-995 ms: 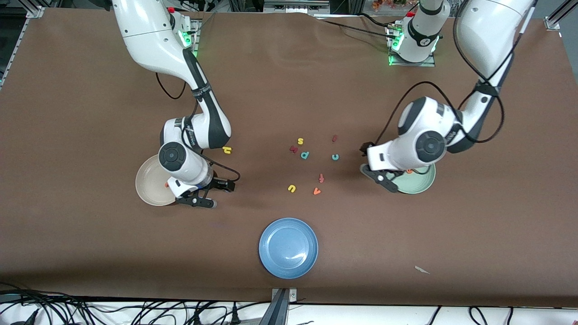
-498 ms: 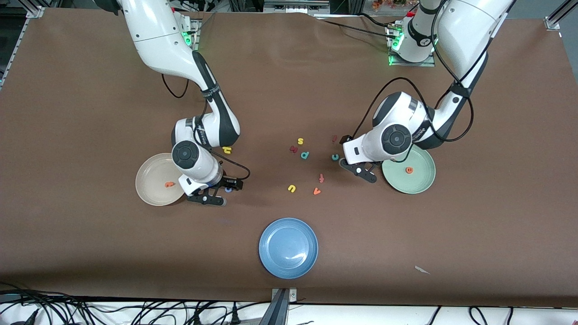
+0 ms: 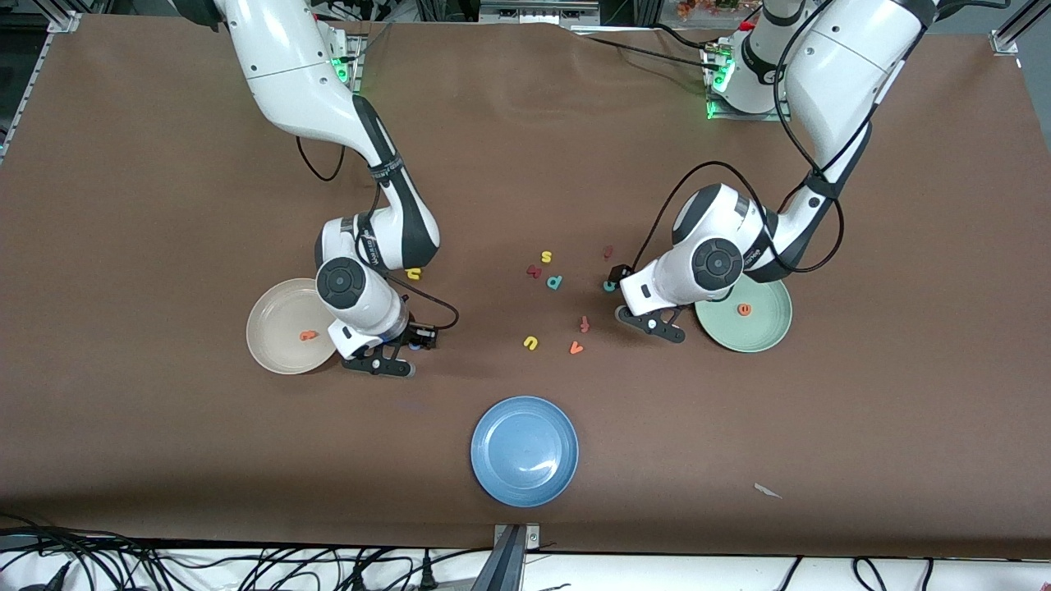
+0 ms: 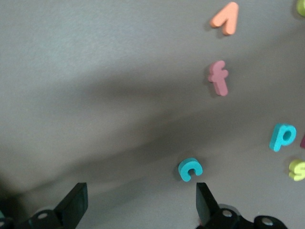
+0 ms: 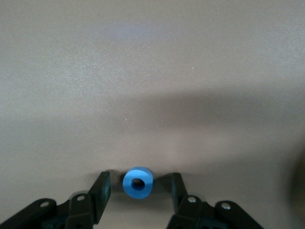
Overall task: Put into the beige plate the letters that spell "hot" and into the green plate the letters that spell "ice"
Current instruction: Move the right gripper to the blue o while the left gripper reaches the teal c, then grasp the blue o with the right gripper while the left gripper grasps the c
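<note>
Right gripper [image 5: 138, 191] low over table beside beige plate [image 3: 275, 328], fingers partly open, flanking blue o [image 5: 138, 182], gaps visible. Left gripper [image 4: 138, 202] wide open, empty, teal c [image 4: 190, 169] between tips; front view shows the c.

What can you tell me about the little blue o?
The blue o is a tiny ring of soft-looking foam, bright blue with a dark round hole in its middle. It lies flat on the brown table, just beside the beige plate, toward the right arm's end. The right hand is down around it, one finger on each side, with small gaps showing, so nothing seems to squeeze it yet.
</note>
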Robot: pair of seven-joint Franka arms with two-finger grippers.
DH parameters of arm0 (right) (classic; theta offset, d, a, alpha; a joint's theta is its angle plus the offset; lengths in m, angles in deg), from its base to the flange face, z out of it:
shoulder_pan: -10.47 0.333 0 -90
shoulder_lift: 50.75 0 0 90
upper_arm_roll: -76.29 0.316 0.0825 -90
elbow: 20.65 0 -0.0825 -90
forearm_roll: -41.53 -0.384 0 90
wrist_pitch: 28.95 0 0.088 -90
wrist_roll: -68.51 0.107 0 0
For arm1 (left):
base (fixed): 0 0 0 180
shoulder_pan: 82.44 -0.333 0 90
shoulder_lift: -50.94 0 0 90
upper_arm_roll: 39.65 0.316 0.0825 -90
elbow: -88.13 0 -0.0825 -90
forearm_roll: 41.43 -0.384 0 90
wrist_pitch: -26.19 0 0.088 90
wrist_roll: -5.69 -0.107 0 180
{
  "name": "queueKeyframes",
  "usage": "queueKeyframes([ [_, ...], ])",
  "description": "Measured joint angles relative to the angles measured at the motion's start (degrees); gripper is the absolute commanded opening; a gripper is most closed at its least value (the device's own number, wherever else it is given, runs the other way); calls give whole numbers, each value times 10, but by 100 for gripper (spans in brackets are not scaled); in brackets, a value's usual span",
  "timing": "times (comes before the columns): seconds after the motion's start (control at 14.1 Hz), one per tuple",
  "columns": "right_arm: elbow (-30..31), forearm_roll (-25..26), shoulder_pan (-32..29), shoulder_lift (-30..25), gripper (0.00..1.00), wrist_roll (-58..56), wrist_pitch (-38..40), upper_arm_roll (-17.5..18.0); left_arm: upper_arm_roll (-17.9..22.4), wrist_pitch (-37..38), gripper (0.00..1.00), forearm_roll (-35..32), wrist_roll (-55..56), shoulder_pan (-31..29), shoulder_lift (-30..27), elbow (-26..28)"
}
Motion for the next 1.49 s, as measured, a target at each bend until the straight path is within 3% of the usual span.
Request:
queueKeyframes([
  [0.28, 0, 0, 0, 1, 39, 0, 0, -1, 0, 0, 99, 0, 53, 14, 6, 0],
  [0.43, 0, 0, 0, 1, 35, 0, 0, 0, 0, -2, 90, 0, 65, 15, 11, 0],
  [0.64, -1, 0, 0, 1, 31, 0, 0, 0, 0, -15, 85, 0, 97, 22, 16, 0],
  [1.0, -6, 0, 0, 0, 24, -1, 4, 0, 0, -30, 57, 0, 126, 42, 28, 0],
  [1.14, -25, 0, 0, 0, 24, -5, 35, -3, 0, -37, 50, 0, 130, 48, 33, 0],
  [1.21, -42, 0, 0, 0, 24, -9, 61, -7, 0, -42, 41, 0, 132, 49, 35, 0],
  [1.35, -69, 1, 0, -6, 24, -34, 103, -26, 0, -45, 40, 0, 134, 49, 37, 0],
  [1.49, -75, 1, -1, -19, 24, -88, 152, -57, 1, -45, 31, -1, 135, 48, 37, 0],
])
